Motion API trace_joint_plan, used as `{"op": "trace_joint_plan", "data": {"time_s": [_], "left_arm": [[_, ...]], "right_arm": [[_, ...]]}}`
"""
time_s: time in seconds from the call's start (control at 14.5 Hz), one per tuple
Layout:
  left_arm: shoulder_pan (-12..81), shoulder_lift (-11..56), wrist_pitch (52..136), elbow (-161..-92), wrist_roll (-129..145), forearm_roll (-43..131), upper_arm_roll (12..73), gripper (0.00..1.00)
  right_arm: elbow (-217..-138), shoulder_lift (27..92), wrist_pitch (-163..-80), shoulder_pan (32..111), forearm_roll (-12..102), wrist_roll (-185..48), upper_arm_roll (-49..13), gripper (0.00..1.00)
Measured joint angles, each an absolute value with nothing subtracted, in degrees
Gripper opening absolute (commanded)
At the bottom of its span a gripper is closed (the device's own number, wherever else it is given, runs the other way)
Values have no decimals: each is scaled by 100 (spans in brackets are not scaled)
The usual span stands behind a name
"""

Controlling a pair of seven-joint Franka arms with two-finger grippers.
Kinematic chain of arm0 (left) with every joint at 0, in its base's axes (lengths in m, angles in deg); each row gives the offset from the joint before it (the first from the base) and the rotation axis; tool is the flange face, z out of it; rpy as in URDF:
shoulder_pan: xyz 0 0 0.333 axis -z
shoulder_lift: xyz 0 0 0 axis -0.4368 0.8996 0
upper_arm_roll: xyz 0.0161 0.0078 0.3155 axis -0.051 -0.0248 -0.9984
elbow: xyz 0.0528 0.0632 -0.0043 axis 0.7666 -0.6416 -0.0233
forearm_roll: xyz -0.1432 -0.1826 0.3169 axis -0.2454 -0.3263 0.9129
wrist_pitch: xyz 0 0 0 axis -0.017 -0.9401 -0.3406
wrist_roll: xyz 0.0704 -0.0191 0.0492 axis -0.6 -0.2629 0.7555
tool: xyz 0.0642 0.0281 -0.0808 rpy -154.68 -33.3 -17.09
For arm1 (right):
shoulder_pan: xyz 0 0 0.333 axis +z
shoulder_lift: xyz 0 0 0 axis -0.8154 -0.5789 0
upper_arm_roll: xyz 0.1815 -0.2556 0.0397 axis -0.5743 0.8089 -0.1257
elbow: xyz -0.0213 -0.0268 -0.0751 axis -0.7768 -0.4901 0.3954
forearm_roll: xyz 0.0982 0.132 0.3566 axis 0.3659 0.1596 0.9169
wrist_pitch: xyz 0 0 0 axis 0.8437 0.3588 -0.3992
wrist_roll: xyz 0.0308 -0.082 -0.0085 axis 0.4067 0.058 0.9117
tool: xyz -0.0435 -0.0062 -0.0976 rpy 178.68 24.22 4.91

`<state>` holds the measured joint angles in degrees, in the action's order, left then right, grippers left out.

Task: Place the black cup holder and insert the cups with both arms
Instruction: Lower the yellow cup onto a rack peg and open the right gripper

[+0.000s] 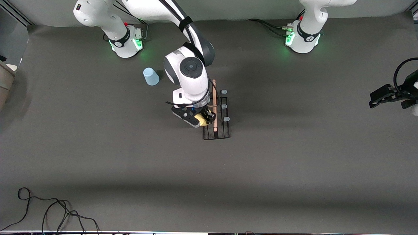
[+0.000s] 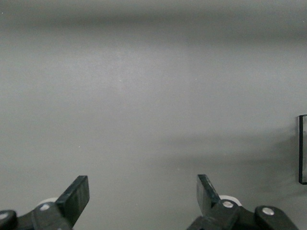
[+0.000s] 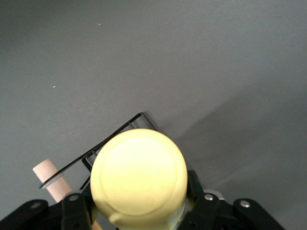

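Grey surface (image 1: 294,169): right claw (image 1: 201,120) grips yellow cup (image 3: 138,176) over black cup holder (image 1: 218,125) mid-surface, prob. to peg it; left claw (image 2: 143,197) wide, waiting nr edge.

The cup holder (image 1: 218,114) stands mid-table. A cup (image 1: 151,76) sits upside down on the table (image 1: 294,169), farther from the front camera and toward the right arm's end. Another cup (image 1: 201,120) hangs over the holder's near end.

Two white jointed arms (image 1: 187,73) with black bands, black cables and black grippers, on green-lit bases (image 1: 129,44).
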<state>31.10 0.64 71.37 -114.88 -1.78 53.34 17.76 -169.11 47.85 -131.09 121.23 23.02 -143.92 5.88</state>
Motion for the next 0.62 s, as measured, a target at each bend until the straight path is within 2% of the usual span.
{"op": "trace_joint_plan", "data": {"time_s": [0.07, 0.14, 0.21, 0.62], "left_arm": [[3109, 64, 7137, -11487, -178, 5334, 1776, 100], [3107, 64, 7137, -11486, -178, 5334, 1775, 100], [3105, 64, 7137, -11486, -178, 5334, 1775, 100], [3100, 64, 7139, -11485, -178, 5334, 1775, 100]], "right_arm": [[-16914, 4770, -13109, 12122, 2302, -14394, 588, 82], [-16915, 4757, -13109, 12123, 2301, -14396, 588, 96], [-16915, 4746, -13109, 12123, 2301, -14399, 588, 100], [-16907, 4740, -13109, 12119, 2301, -14408, 621, 100]]}}
